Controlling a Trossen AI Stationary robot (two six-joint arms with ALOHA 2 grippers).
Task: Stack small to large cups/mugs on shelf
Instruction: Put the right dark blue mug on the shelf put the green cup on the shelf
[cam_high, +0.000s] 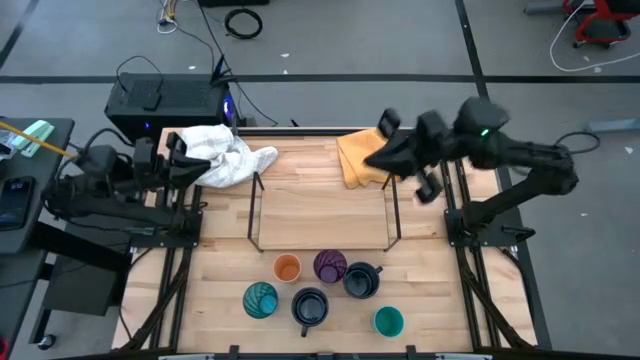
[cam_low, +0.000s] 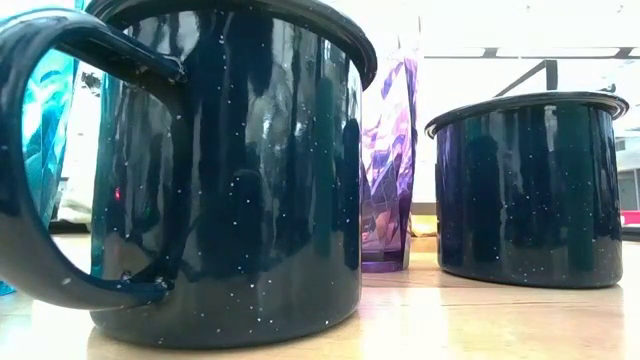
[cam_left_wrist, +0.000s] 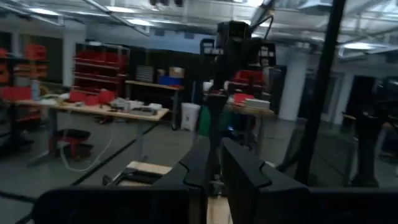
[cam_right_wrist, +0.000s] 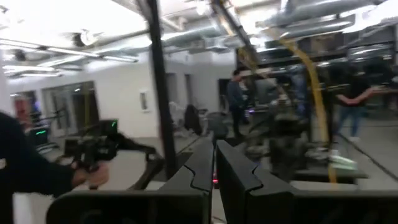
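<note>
The shelf (cam_high: 320, 212), a light-wood board with black wire rails at both ends, lies mid-table with nothing on it. The cups stand in a group on the table near its front edge: an orange cup (cam_high: 287, 267), a purple tumbler (cam_high: 330, 265), two navy mugs (cam_high: 362, 281) (cam_high: 310, 306), a patterned teal tumbler (cam_high: 260, 299) and a teal cup (cam_high: 388, 320). My left gripper (cam_high: 192, 159) is slightly open, raised at the far left over a white cloth. My right gripper (cam_high: 373, 160) is shut, raised at the far right over a yellow cloth. Both wrist views look out into the room.
A crumpled white cloth (cam_high: 228, 155) and a yellow cloth (cam_high: 358, 158) lie at the table's far side behind the shelf. A black box (cam_high: 165, 100) stands beyond the far edge. People (cam_right_wrist: 236, 99) stand in the room beyond.
</note>
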